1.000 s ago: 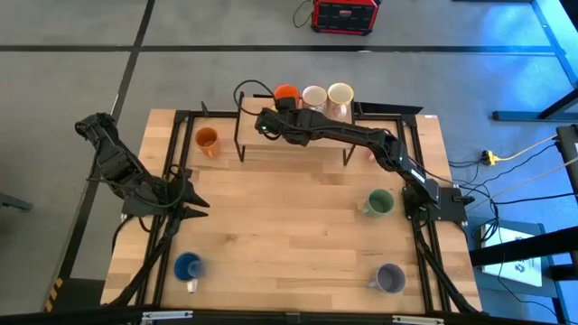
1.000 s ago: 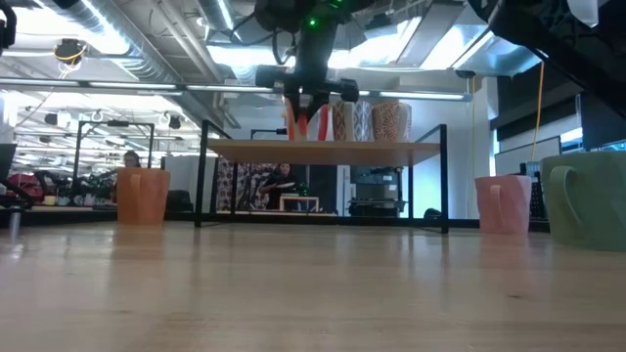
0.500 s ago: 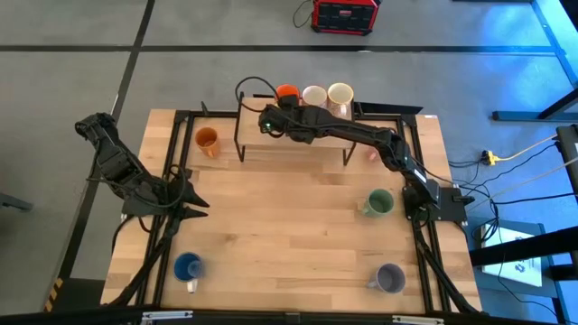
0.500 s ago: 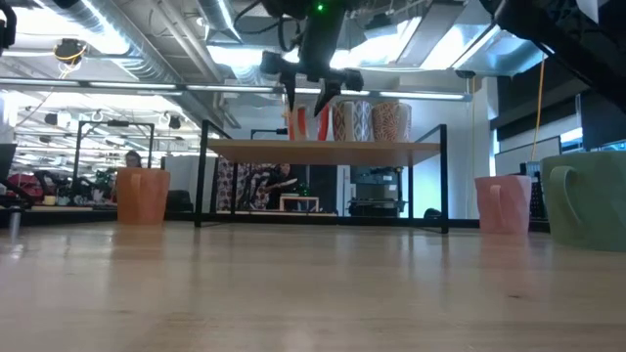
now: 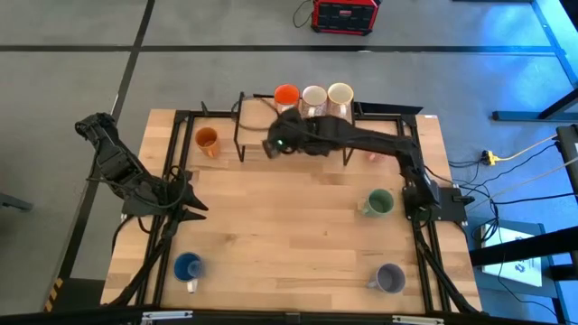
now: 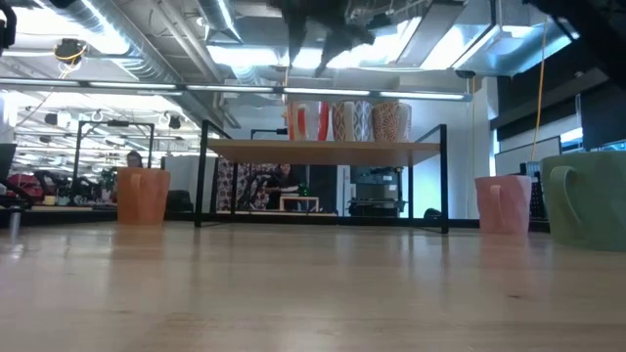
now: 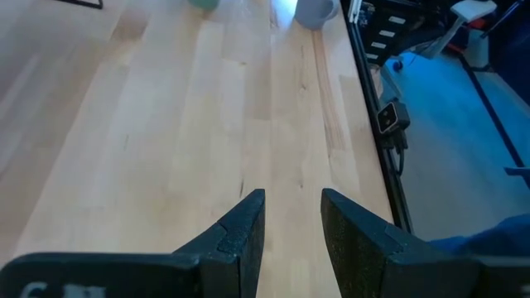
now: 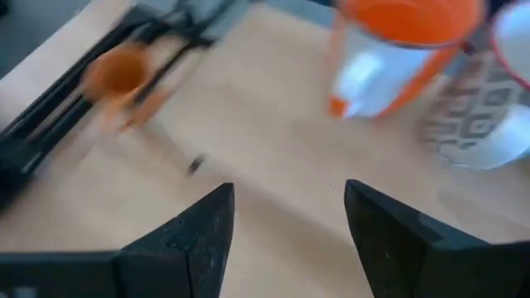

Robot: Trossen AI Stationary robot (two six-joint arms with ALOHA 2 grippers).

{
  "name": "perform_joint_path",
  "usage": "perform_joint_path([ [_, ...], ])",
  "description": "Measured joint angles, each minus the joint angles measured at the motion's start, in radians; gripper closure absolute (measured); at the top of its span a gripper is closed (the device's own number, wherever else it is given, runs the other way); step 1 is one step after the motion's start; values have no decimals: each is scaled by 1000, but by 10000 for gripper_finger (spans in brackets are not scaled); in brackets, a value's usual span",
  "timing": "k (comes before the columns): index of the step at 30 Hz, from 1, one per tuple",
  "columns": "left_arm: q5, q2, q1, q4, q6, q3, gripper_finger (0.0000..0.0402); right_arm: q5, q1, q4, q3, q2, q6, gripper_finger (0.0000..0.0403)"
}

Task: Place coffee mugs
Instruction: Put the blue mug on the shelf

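Above the shelf (image 5: 293,149), the right gripper (image 5: 271,147) was moving, part open and empty near the red-orange mug (image 5: 286,95), apparently just placed. Next step: drawing the right gripper back from the shelf. At the table's left edge, the left gripper (image 5: 200,206) waited, parted, empty.

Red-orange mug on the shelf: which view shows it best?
The high view: the red-orange mug sits unobstructed at the left end of the shelf row. The right wrist view shows it blurred; the low view only side-on; the left wrist view misses it.
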Motion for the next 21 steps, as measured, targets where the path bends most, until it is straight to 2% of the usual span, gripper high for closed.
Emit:
perform_joint_path([
  [5, 0, 0, 1, -1, 0, 0, 287, -83, 142, -82, -18, -32, -121, 187],
  [9, 0, 8, 14, -1, -4, 0, 287, -105, 246, -113, -68, -33, -128, 187],
  [15, 6, 41, 91, -59, -66, 0, 287, -119, 373, -43, -237, -34, -78, 187],
  [18, 79, 89, 158, -68, -56, 0, 287, -168, 429, 71, -331, -35, -69, 187],
  [21, 207, 137, 207, -71, -53, 0, 287, -219, 475, 225, -417, -37, -93, 187],
])
